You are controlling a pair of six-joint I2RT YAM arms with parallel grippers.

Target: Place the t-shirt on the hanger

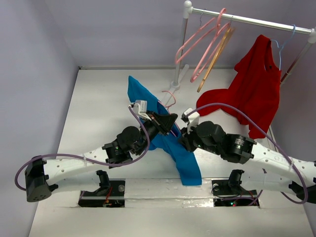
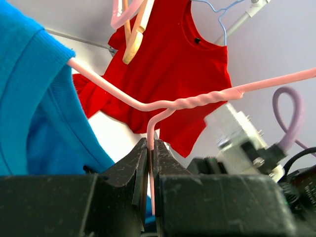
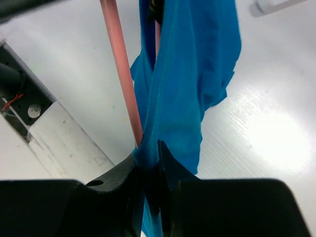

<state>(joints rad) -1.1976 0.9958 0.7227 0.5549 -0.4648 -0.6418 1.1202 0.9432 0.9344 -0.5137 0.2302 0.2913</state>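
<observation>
The bright blue t-shirt [image 1: 168, 143] hangs in a long strip above the table's middle, partly threaded on a pale pink hanger [image 1: 169, 95]. My left gripper [image 1: 170, 121] is shut on one of the hanger's arms, just beside the neck; in the left wrist view [image 2: 150, 148] the wire runs up between the closed jaws to the twisted neck [image 2: 197, 101], with the other arm going into the t-shirt [image 2: 34, 108]. My right gripper [image 1: 185, 136] is closing on a fold of the t-shirt; in the right wrist view [image 3: 150, 158] blue cloth [image 3: 192, 74] is between the jaws beside a pink hanger arm [image 3: 121, 74].
A white clothes rail [image 1: 247, 19] on a post [image 1: 181, 49] stands at the back right. It carries spare pink hangers [image 1: 202, 44], a tan wooden hanger [image 1: 217, 57] and a red garment [image 1: 256, 94] on a pale blue hanger [image 1: 282, 45]. Walls close the left and back.
</observation>
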